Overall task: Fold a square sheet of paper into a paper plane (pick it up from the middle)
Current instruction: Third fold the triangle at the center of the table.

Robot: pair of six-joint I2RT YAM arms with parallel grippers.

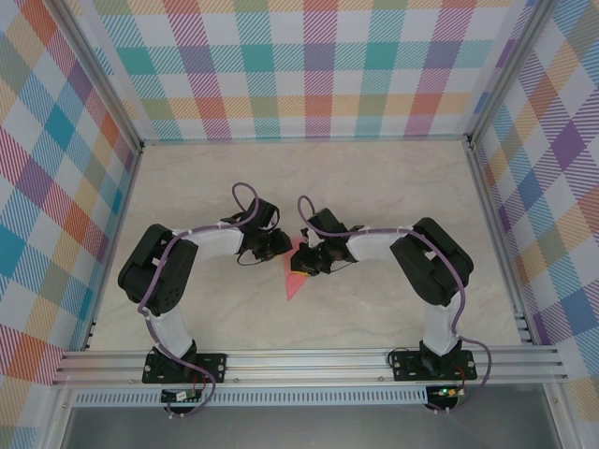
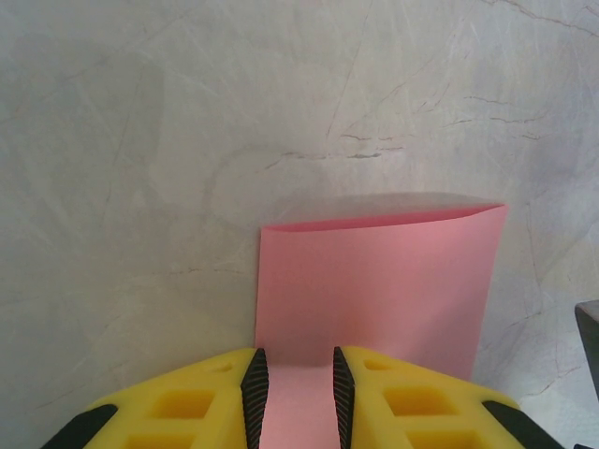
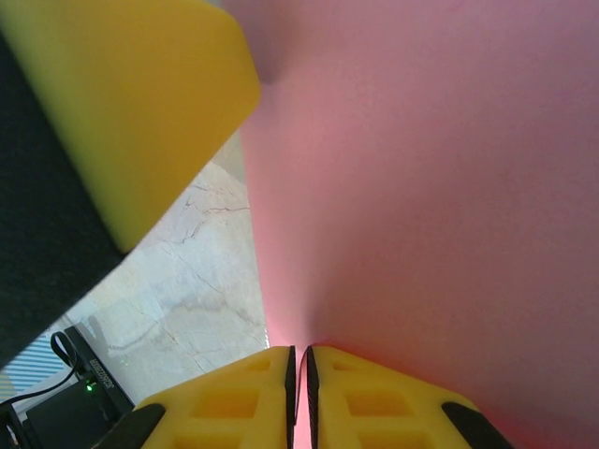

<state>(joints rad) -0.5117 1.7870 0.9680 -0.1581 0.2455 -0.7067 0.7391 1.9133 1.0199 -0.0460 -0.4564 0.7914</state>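
Square sheet of paper (image 2: 374, 290): one, salmon-pink. Grippers: two; left gripper (image 2: 298, 374) narrowly parted, sheet's near end lying between its fingers, remainder ahead on the table (image 2: 140, 140); right gripper (image 3: 299, 360) slightly open at sheet's edge.

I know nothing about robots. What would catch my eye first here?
The salmon-pink paper in the middle, vivid against the pale marbled table, with the left arm and right arm bent inward to meet over it. In the right wrist view, the right arm's yellow fingers are slightly open over it. Pastel plaid walls ring it all.
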